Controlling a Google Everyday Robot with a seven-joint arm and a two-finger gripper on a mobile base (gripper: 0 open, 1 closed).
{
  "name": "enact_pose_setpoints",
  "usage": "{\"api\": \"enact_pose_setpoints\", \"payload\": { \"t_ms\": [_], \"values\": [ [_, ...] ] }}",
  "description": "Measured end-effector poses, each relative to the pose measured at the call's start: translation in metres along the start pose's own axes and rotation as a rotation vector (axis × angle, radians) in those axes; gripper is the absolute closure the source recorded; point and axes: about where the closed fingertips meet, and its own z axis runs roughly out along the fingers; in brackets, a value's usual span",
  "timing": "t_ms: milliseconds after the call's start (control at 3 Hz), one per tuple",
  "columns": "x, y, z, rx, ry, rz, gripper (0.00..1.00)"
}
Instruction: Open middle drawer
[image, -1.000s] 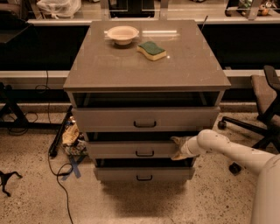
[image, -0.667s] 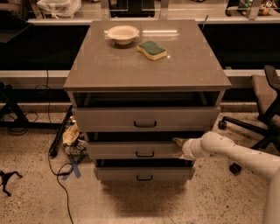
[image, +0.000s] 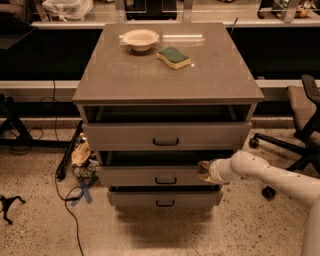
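Observation:
The grey cabinet has three drawers. The middle drawer has a flat grey front and a small black bar handle. It stands pulled out a little, further forward than the bottom drawer, with a dark gap above its front. My gripper comes in from the right on a white arm and sits at the right end of the middle drawer's front, at its top edge. The top drawer also stands slightly out.
A white bowl and a green-and-yellow sponge lie on the cabinet top. An office chair stands at the right. Cables, a bag and clutter lie on the floor at the cabinet's left.
My gripper and forearm have shifted slightly to the right along the middle drawer's front. The drawer has come out a little further.

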Motion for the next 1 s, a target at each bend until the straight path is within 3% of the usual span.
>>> {"api": "enact_pose_setpoints", "payload": {
  "t_ms": [333, 1000],
  "values": [
    [0.0017, 0.0104, -0.0097, -0.003, -0.003, 0.021, 1.00],
    [0.0001, 0.0115, -0.0079, -0.006, -0.005, 0.020, 0.58]
  ]
}}
